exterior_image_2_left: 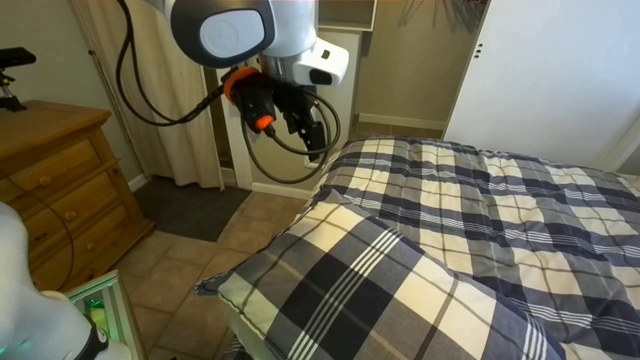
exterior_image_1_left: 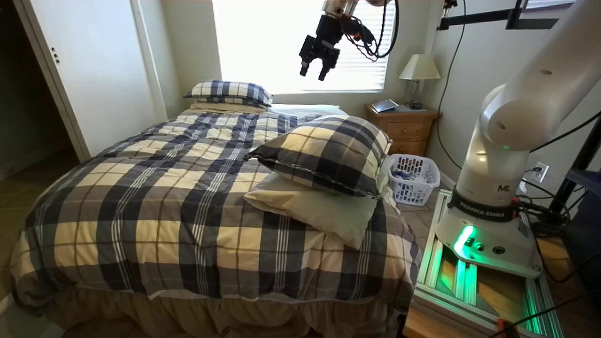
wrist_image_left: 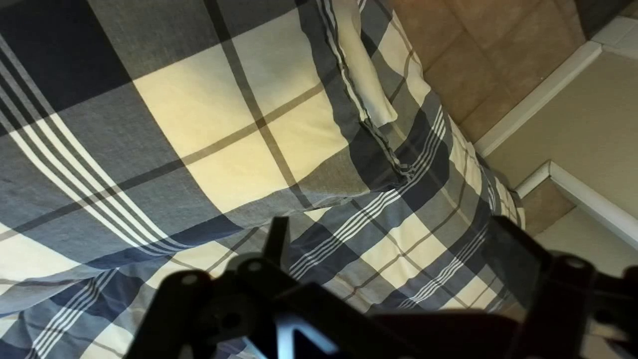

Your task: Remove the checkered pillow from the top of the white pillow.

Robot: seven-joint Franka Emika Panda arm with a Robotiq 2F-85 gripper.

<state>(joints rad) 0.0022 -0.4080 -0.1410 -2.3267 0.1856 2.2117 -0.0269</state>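
Lower the claw [exterior_image_1_left: 313, 73], spread wide and gripping nothing, to the checkered pillow [exterior_image_1_left: 328, 152], lying on top of the white pillow [exterior_image_1_left: 319, 213]. Aim for the corner jutting over the plaid bedspread [exterior_image_1_left: 183, 206]; pinch deep into cloth probably soft and quick to slip; then lift well clear before carrying aside, to avoid dragging the white pillow along.
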